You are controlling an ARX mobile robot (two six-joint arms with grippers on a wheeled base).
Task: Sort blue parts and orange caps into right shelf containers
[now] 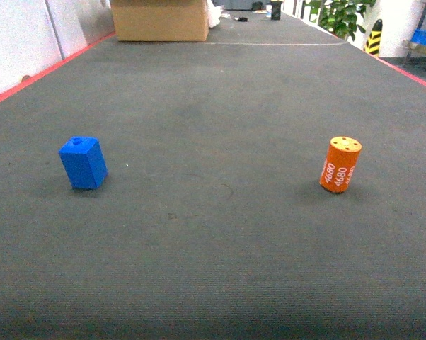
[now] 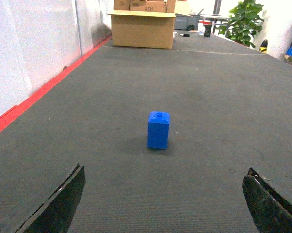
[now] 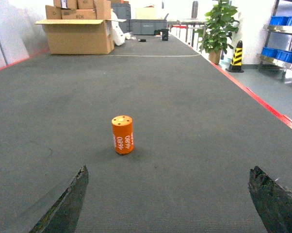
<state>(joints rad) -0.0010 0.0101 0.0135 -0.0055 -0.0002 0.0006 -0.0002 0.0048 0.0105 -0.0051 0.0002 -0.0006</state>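
A small blue part (image 1: 83, 162) stands upright on the dark grey carpet at the left; the left wrist view shows the blue part (image 2: 158, 129) ahead of my left gripper (image 2: 164, 180), which is open and empty, well short of it. An orange cap (image 1: 340, 164) with white "4680" print stands upright at the right. In the right wrist view the orange cap (image 3: 122, 134) is ahead and left of centre of my right gripper (image 3: 168, 182), open and empty. Neither gripper shows in the head view. Blue shelf containers (image 3: 282, 53) sit on a rack at far right.
A cardboard box (image 1: 160, 19) stands at the far end of the carpet. Red strips (image 1: 43, 74) edge the carpet on both sides, with a white wall (image 2: 29, 53) on the left. A potted plant (image 3: 219, 26) and a yellow-black cone (image 3: 236, 56) are beyond the right edge.
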